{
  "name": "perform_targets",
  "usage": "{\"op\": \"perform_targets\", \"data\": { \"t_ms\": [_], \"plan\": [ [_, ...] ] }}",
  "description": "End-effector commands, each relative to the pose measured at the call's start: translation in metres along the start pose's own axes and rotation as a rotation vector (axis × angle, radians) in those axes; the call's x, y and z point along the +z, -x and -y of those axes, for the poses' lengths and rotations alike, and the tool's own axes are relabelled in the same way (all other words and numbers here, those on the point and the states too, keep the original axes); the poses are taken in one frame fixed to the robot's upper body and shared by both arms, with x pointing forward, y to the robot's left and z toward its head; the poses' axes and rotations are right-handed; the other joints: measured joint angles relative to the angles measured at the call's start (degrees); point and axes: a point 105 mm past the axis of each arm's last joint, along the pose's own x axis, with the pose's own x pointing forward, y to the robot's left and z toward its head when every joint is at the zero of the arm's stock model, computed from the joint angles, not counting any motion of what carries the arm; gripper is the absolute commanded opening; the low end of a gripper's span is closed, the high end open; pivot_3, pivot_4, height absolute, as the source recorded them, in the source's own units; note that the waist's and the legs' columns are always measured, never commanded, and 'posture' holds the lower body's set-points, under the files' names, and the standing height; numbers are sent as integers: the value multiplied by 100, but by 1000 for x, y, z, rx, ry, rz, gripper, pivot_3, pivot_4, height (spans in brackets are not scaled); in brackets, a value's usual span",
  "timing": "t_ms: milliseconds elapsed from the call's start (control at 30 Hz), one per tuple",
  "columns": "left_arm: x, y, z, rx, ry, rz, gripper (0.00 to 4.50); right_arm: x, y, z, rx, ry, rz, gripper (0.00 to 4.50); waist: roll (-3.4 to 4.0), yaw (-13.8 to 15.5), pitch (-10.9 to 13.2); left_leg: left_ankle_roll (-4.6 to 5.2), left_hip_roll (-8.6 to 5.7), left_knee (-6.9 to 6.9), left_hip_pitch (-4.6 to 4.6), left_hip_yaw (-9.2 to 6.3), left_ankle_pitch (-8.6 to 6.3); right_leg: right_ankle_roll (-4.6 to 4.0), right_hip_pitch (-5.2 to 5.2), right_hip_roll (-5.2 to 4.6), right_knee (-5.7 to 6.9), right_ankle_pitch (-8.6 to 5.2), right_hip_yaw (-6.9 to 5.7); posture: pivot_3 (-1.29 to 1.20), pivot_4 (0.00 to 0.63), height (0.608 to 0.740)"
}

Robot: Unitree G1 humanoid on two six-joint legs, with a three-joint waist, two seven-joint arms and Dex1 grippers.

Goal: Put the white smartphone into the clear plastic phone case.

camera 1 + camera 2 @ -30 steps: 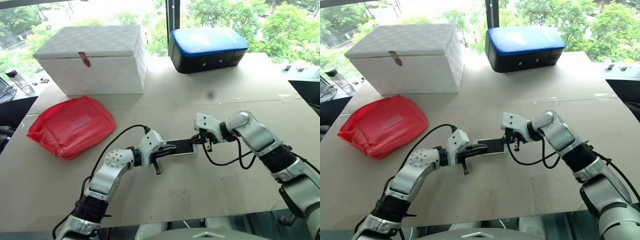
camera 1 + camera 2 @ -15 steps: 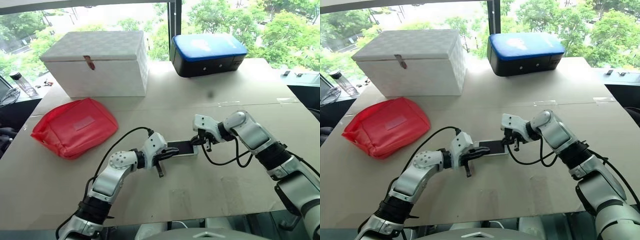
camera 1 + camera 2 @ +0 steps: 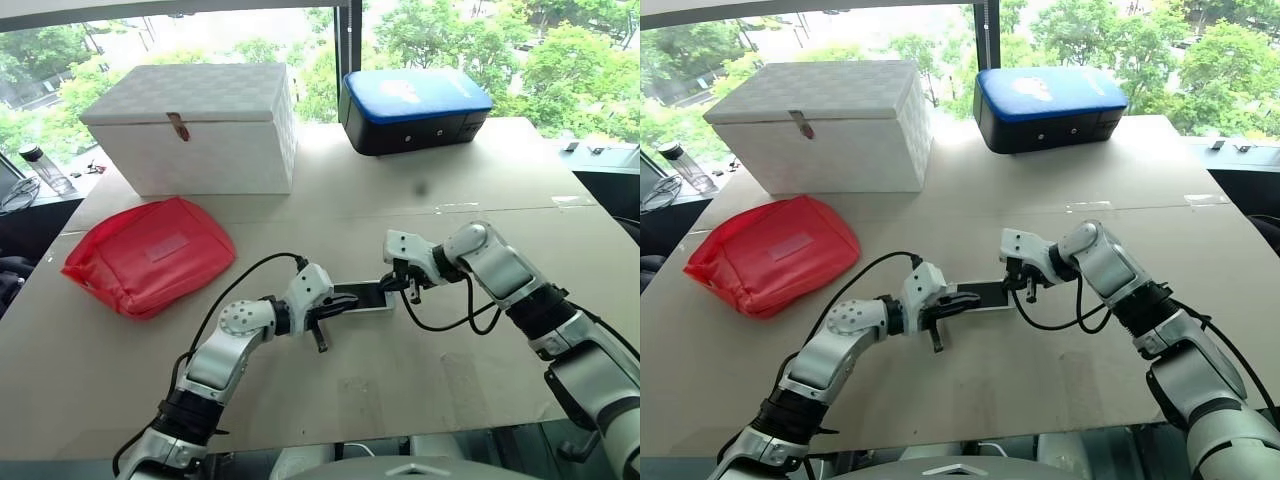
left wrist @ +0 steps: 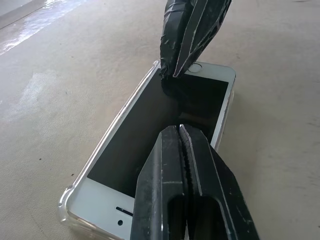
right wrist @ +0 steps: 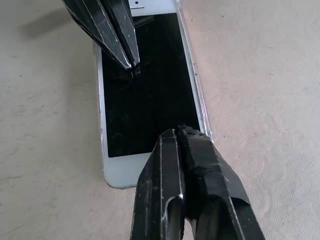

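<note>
The white smartphone (image 4: 165, 145), glossy and likely slippery, lies in the clear plastic phone case (image 4: 67, 202). It is pressed by the closed left end effector (image 4: 182, 131) and closed right end effector (image 5: 182, 132); the edges seem the safest hold.

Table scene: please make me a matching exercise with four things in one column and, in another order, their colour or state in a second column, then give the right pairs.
Things:
1. white smartphone
2. soft pouch
3. lidded box
4. left gripper

Colour or state:
A. red, lying at the table's left
B. shut, tips over the dark screen
C. white, at the back left, lid closed
D. flat on the table, screen up, clear plastic phone case around its corner

Pairs: 1-D, 2-A, 3-C, 4-B
</note>
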Motion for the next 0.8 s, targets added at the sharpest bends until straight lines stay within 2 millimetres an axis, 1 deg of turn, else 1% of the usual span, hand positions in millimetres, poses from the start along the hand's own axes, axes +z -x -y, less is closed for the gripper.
{"op": "perform_targets", "data": {
  "t_ms": [33,133,267,367,400,467,500,533,567,600,633,667,733,800],
  "plan": [
    [-7,-2,3,-13,11,-36,24,-89,-28,-31,94,-213,-282,0,0,1,0,0,0,0,0,0,0,-2,0,0,0,-1,0,0,150,740],
    [-6,-2,3,-15,12,-35,24,-90,-29,-32,94,-218,-283,0,1,3,-1,0,0,-1,0,0,0,-15,0,-1,-2,-10,1,0,150,740],
    [-6,1,6,-17,15,-35,24,-91,-29,-33,91,-221,-287,0,2,2,-2,-1,0,-9,0,-1,-1,-13,0,-1,-9,-14,1,0,150,740],
    [-7,5,10,-18,14,-36,24,-88,-30,-30,73,-219,-259,0,3,-7,-2,-1,2,-15,0,-1,-1,-13,0,-2,-14,-15,2,0,150,740],
    [-7,6,12,-18,14,-37,24,-80,-30,-27,64,-214,-215,0,3,-9,-2,-1,3,-19,0,-1,-2,-13,1,-2,-18,-15,2,0,150,740],
    [-9,8,13,-17,14,-39,24,-51,-28,-23,63,-213,-43,0,2,-5,-1,0,4,-25,0,-2,-2,-13,0,-2,-23,-16,1,0,150,740],
    [-10,8,13,-17,15,-40,24,-41,-26,-21,66,-216,19,0,1,-3,10,0,4,-30,-1,-3,-2,-14,0,-2,-28,-17,0,0,150,740],
    [-11,8,12,-16,16,-41,24,-30,-20,-25,95,-215,69,0,9,-6,22,0,6,-31,-5,-9,-2,-13,0,-1,-35,-16,-5,0,150,740],
    [-11,7,12,-16,17,-42,24,-25,-16,-28,117,-214,93,0,14,-4,36,0,6,-33,-7,-8,-2,-12,-1,-1,-38,-15,-5,0,150,740],
    [-12,7,12,-16,18,-42,24,-24,-12,-31,134,-204,96,0,23,-2,54,0,6,-33,-12,-9,-2,-10,-2,-1,-44,-14,-5,0,150,740],
    [-12,6,11,-15,20,-41,24,-25,-10,-34,144,-192,88,0,56,-5,83,2,5,-33,-16,-8,-3,-2,-2,-2,-51,-9,-6,0,150,740],
    [-13,5,10,-15,23,-40,24,-28,-10,-38,154,-170,65,0,64,-8,91,8,2,-36,-24,-7,-6,9,-9,-3,-61,-3,-6,0,150,740],
    [-14,2,8,-15,26,-39,24,-34,-11,-44,169,-150,29,0,65,6,97,16,2,-57,-28,-6,-2,8,-18,-3,-73,-2,-6,0,150,740],
    [-14,-1,5,-15,27,-38,24,-40,-12,-47,168,-145,-6,0,60,36,95,33,1,-75,-40,-12,8,-2,-34,-5,-79,3,-11,0,150,740]
  ]
}}
